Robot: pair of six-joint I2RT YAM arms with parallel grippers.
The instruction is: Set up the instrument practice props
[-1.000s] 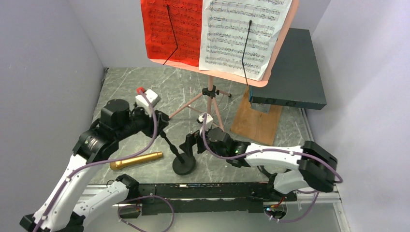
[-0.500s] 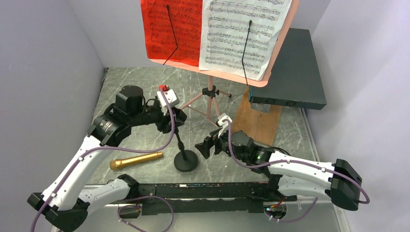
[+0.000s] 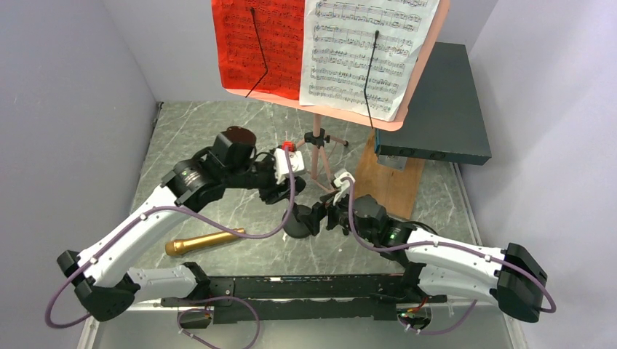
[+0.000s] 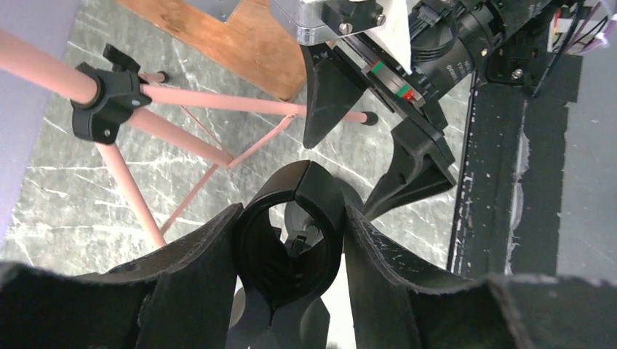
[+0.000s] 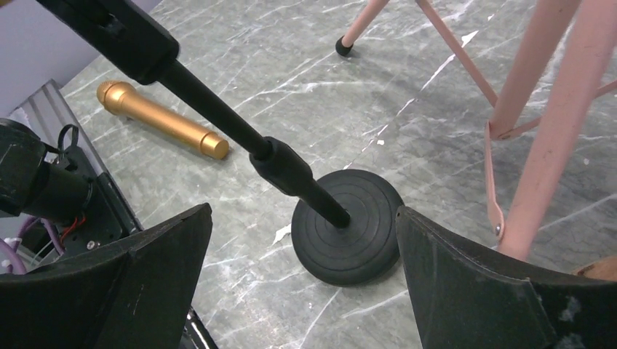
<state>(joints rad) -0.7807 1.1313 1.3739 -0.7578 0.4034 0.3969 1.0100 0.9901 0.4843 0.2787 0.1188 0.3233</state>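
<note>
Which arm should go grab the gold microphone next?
I'd say right. The right fingers stand open and empty by the mic stand base, with the gold microphone nearby; the left fingers are clamped on the mic stand clip.

Diffuse, even overhead light; the marble worktop (image 3: 211, 131) reads bright and uniform. Overhead view sharp throughout. A soft, narrow shadow rims the mic stand (image 5: 291, 171) base at 6 o'clock. The gold microphone (image 5: 161, 120) carries a faint sheen. Left fingers (image 4: 193, 269) and right fingers (image 5: 116, 291), at 6 o'clock, are dark and slightly soft.
</note>
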